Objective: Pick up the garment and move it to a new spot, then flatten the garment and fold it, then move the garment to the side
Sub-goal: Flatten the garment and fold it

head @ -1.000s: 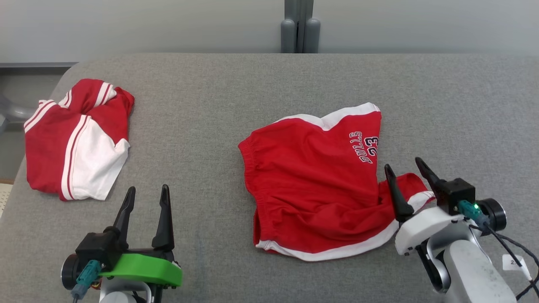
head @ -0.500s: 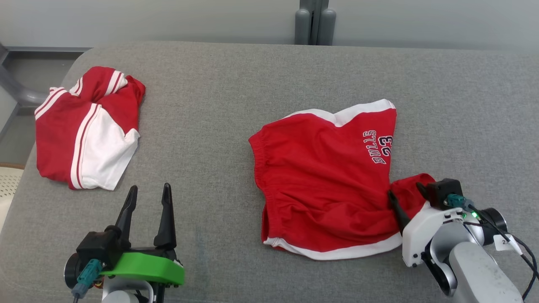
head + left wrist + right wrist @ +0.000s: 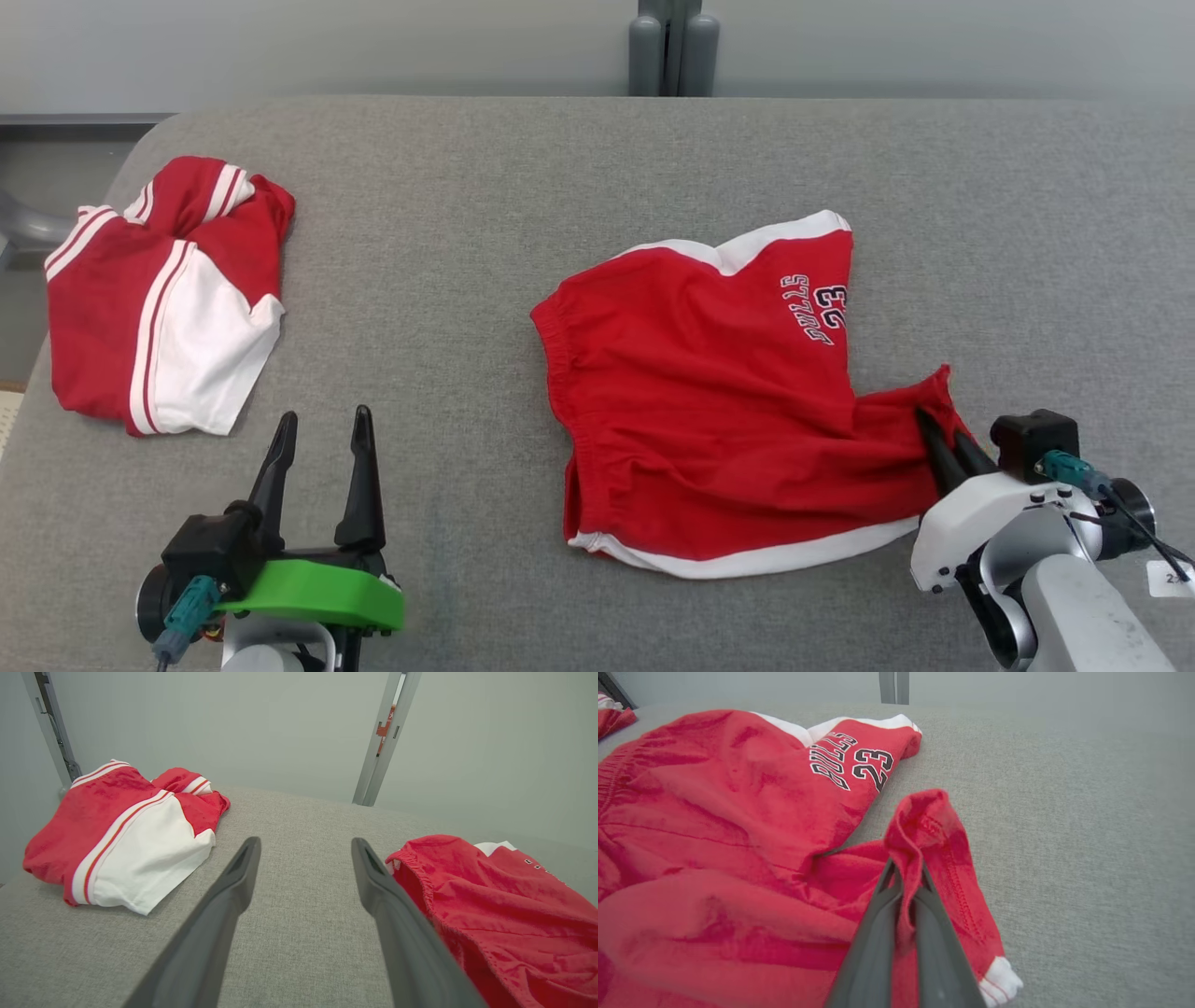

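- Now my right hand (image 3: 934,427) is pressed together, pinching a fold of the near right leg of the red shorts (image 3: 709,411).
- My left hand (image 3: 324,415) hangs spread and empty, well apart to the left.
- From the pinch the shorts lie leftward and away on the grey desk (image 3: 467,187), with their long axis across me.
- I judge the right arm, being nearer, should lift.

Garment (image 3: 709,411): soft matt red cloth, creased; white trim. Table (image 3: 467,233): coarse grey woven fabric, matt. Right gripper (image 3: 936,427): dark matt fingers, smooth white shell.
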